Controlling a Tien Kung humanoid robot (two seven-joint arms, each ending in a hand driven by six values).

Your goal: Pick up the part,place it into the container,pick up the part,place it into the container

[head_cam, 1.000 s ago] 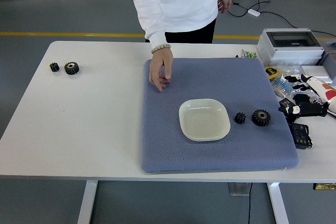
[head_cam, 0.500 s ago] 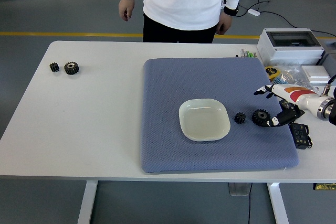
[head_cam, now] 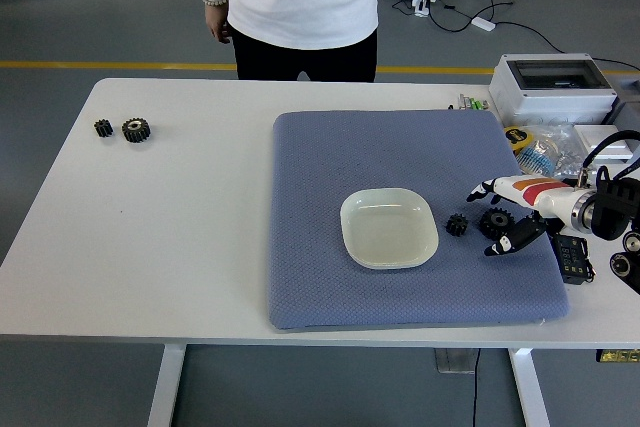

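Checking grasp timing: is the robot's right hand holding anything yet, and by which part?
Nothing is held yet. The right hand is open, fingers straddling the larger gear on the blue mat.

The robot's right hand [head_cam: 503,217], white with an orange-red stripe on its back and black fingers [head_cam: 508,242], comes in from the right edge, carried on a black wrist and arm [head_cam: 612,215]. It lies low and roughly level, pointing left. The fingers are spread apart: the upper ones reach leftward, the lower ones curve down and in beneath them, leaving a gap between. Nothing is clasped in them. The left arm is out of sight.
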